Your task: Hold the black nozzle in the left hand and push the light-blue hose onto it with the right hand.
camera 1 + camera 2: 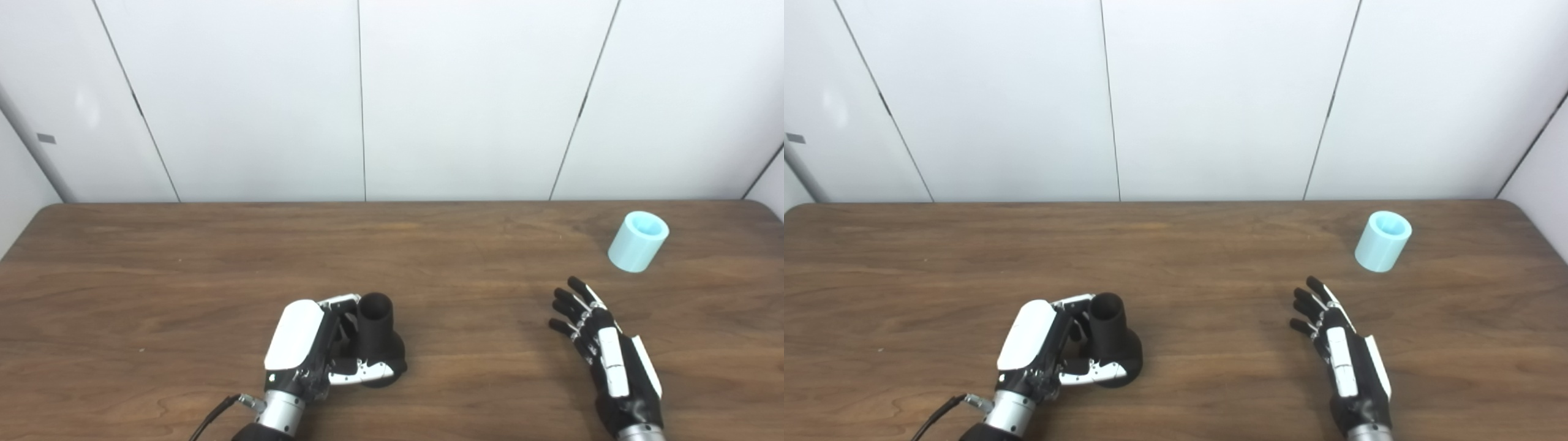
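The left hand [306,343] has its fingers wrapped around the nozzle [376,340], which stands on the surface [184,275]. The right hand [606,349], fingers spread and empty, points toward the hose [638,241] at 1 o'clock (not yet grasped). Fitting remains.

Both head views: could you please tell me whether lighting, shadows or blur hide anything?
Left eye view: even light, soft shadows, black nozzle loses detail against the left hand's dark fingers. Right eye view: slightly soft, blue hose stays clear.
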